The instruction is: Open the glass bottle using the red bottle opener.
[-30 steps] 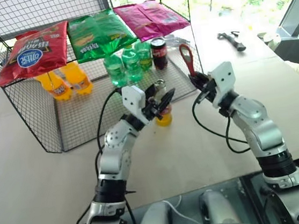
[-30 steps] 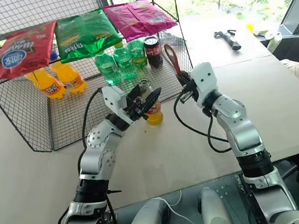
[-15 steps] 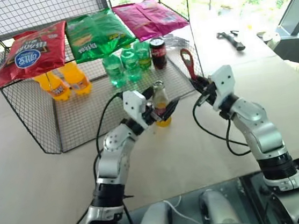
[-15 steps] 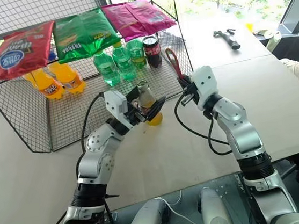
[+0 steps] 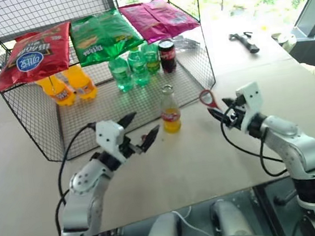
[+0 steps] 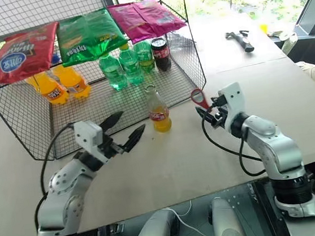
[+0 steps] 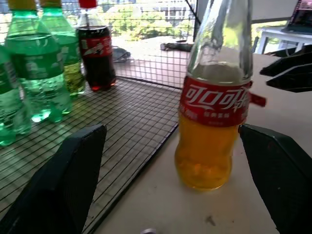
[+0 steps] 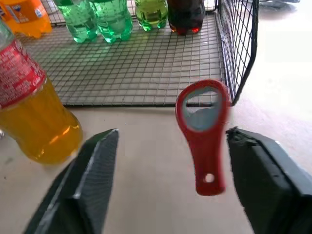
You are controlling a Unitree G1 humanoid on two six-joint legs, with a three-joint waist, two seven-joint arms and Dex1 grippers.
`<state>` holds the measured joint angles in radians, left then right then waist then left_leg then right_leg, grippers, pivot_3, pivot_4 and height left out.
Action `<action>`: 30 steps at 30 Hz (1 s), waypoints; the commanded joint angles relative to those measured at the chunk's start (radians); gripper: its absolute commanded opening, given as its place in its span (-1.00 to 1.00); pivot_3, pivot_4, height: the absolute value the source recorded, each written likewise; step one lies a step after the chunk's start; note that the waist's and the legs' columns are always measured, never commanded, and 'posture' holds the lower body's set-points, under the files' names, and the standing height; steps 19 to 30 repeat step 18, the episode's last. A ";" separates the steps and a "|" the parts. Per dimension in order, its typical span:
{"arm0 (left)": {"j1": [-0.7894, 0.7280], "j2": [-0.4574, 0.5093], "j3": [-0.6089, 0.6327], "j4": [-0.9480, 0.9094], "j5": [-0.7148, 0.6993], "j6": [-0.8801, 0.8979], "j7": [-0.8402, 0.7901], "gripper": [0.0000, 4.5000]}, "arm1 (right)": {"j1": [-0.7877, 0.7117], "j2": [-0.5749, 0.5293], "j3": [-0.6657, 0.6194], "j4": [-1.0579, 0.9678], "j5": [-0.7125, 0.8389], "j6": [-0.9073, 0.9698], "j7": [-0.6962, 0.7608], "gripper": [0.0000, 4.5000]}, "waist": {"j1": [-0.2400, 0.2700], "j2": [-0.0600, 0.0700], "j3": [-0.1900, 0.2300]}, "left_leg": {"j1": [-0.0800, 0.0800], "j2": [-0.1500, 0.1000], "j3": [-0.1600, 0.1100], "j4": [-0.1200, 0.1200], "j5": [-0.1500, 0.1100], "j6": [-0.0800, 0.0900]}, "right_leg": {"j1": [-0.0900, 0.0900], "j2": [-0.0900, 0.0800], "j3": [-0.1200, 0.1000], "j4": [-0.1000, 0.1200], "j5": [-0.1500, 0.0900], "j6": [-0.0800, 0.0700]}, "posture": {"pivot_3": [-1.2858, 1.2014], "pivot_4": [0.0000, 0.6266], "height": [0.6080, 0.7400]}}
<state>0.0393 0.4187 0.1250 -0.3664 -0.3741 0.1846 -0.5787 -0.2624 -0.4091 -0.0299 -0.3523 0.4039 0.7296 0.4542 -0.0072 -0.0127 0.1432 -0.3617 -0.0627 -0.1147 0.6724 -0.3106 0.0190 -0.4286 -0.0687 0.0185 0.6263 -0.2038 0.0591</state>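
The small clear glass bottle (image 5: pixel 170 112) stands uncapped on the tabletop at the wire rack's front edge, the slim red bottle opener (image 8: pixel 204 130) beside it; both grippers (image 5: pixel 138 130) (image 5: pixel 223 114) spread wide, empty. Task looks finished; only withdrawal remains.

Wire rack (image 5: pixel 46 143) on table (image 5: pixel 208 163) — chip bags (image 5: pixel 105 34) on top, green bottles (image 5: pixel 134 66), orange bottles (image 5: pixel 67 85), cola (image 5: pixel 167 56) below. Black tool (image 5: pixel 244 42) far right.
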 commanded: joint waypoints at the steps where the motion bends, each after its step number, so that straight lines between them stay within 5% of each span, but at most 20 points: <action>1: 0.043 0.024 0.031 -0.062 0.007 0.027 0.024 1.00 | 0.036 -0.053 -0.025 -0.040 0.010 -0.028 0.054 0.99 | -0.001 0.000 0.000 | 0.000 0.000 0.000 0.000 0.000 0.000 | 0.000 0.000 0.000 0.000 0.000 0.000 | 0.03 -0.52 1.00; 12: 0.373 0.038 0.121 -0.144 0.031 0.026 0.044 1.00 | 0.246 -0.191 -0.130 0.116 0.014 -0.453 0.370 0.99 | -0.003 0.001 0.002 | 0.003 0.002 0.002 -0.002 0.000 0.001 | 0.003 0.000 0.001 -0.002 0.000 0.000 | 0.03 -0.52 1.00; 16: 0.414 0.017 0.110 -0.150 0.056 -0.001 0.061 1.00 | 0.250 -0.206 -0.151 0.163 0.043 -0.498 0.442 0.99 | -0.001 0.000 0.005 | 0.015 0.003 0.003 -0.002 -0.004 0.006 | 0.016 0.000 0.000 -0.003 -0.001 0.000 | 0.03 -0.52 1.00; 30: 0.426 0.003 0.108 -0.158 0.052 -0.005 0.067 1.00 | 0.262 -0.213 -0.150 0.168 0.046 -0.511 0.469 0.99 | 0.001 0.000 0.005 | 0.016 0.003 0.002 -0.002 -0.004 0.006 | 0.017 0.001 0.000 -0.003 -0.001 0.001 | 0.03 -0.52 1.00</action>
